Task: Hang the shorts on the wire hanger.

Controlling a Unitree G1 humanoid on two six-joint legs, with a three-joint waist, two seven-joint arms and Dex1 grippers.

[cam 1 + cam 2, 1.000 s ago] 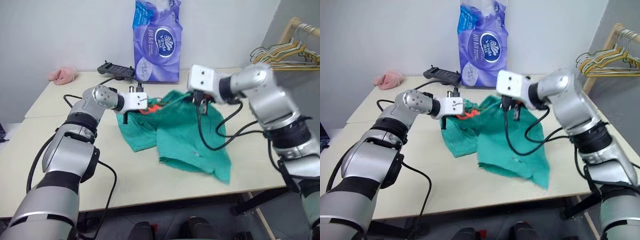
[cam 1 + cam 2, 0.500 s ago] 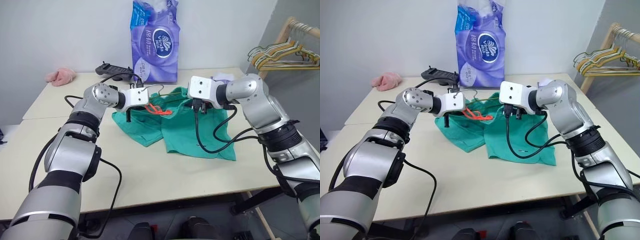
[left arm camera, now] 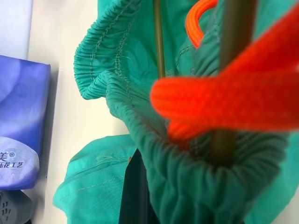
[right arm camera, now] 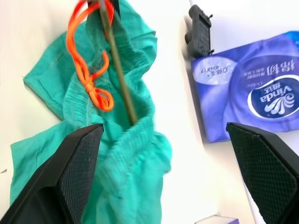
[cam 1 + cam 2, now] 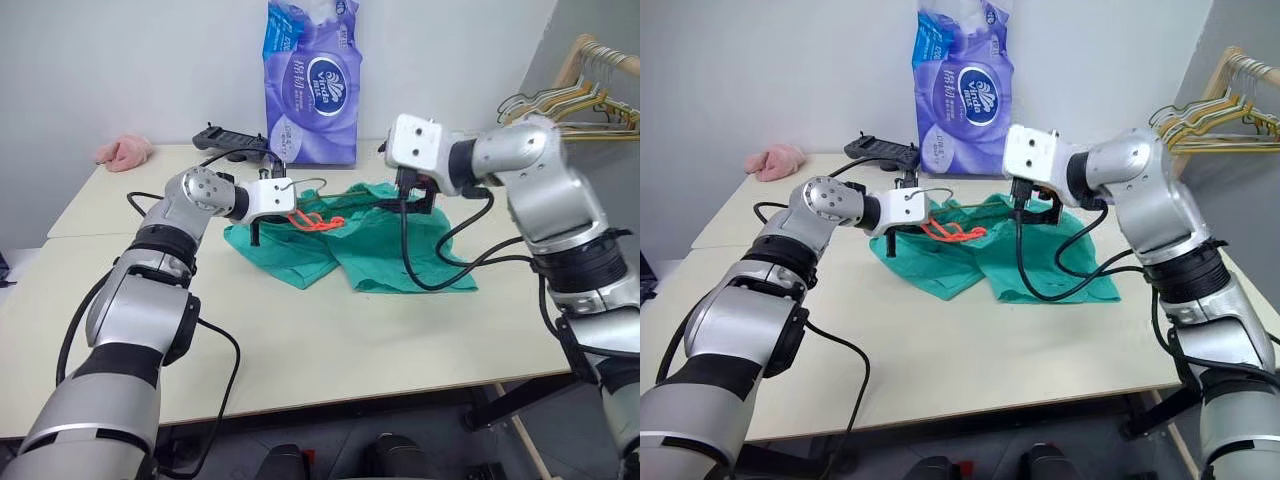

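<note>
Nearest, the shorts (image 5: 375, 245) lie spread on the tabletop (image 5: 300, 340), their waistband threaded by the wire hanger (image 4: 117, 70). Left claw (image 5: 262, 205) is clenched on the waistband and hanger; right claw (image 5: 418, 190) hangs released just above. Behind stands a purple tissue pack (image 5: 312, 85).

Teal-green shorts (image 5: 380, 245) lying spread on table, gathered waistband bunching upward, orange drawstring (image 5: 316, 219) trailing loose. Thin olive wire hanger (image 4: 117, 70) passing seemingly through waistband, hook (image 5: 300, 181) sticking out.
</note>
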